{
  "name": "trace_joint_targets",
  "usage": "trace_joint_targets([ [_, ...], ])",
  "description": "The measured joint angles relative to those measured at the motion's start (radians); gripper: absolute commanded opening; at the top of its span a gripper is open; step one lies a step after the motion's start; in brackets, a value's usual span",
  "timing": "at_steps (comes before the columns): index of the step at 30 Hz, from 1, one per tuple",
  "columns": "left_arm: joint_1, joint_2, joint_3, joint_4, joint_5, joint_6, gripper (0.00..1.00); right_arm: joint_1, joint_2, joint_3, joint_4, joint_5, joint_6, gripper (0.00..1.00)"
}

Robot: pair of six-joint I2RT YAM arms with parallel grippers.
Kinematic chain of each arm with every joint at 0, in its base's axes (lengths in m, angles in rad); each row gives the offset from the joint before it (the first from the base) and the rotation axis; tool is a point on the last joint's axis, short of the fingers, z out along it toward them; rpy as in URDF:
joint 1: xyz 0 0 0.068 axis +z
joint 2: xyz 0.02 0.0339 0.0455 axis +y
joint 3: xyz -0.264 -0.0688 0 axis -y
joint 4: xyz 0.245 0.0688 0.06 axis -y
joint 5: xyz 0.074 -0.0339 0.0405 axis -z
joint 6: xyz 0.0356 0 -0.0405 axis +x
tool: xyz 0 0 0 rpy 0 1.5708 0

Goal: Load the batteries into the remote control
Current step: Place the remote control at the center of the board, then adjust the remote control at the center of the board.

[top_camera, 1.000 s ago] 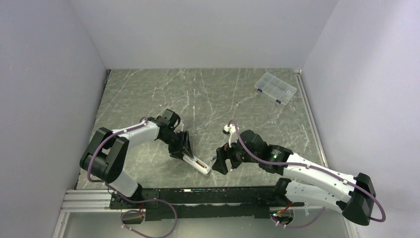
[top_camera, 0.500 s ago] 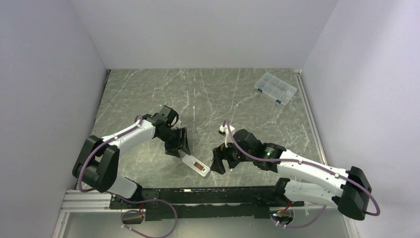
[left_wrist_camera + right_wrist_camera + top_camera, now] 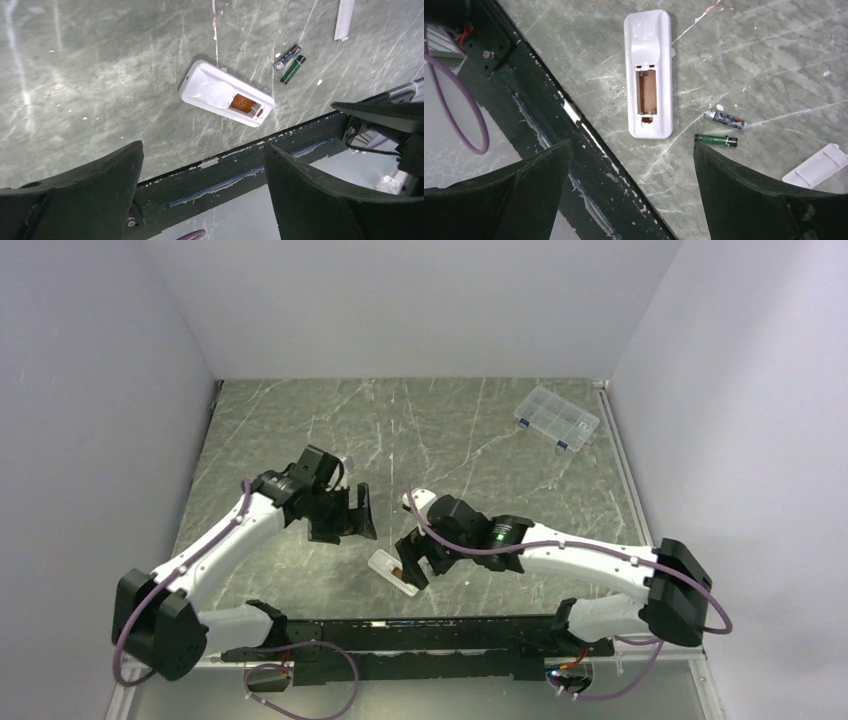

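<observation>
Two grippers over one table (image 3: 300, 430), and I'm working both.

From the top camera, my left gripper (image 3: 345, 525) hangs above the marble with its jaws spread wide, nothing between them. My right gripper (image 3: 415, 558) sits low over the near edge, jaws also parted, and the remote control (image 3: 385, 565) lies on the table partly under it, close to the black rail (image 3: 450, 625). A clear compartmented box (image 3: 556, 418) rests well apart in the far right corner.

From the left wrist camera, both my fingers frame the view from either side, apart and holding nothing. The remote control lies flat, back side up, its brown battery bay uncovered. The batteries (image 3: 293, 69) lie side by side on the table just beyond the bay end, near the remote control but not touching it. A white sliver (image 3: 344, 19) lies farther off.

From the right wrist camera, those fingers are spread too, gripping nothing. The remote control lies beside the rail, with the batteries on the marble next to its bay end.
</observation>
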Motion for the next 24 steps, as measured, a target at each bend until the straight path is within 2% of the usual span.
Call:
trace_joint_targets([
  [10,0.000,-0.276,0.002,-0.076,-0.151,-0.006,0.94,0.004,0.197,0.087,0.006,0.023,-0.050,0.94],
  [24,0.000,-0.524,0.002,-0.096,-0.223,-0.004,0.94,0.046,0.426,0.211,0.008,0.056,-0.057,0.93],
])
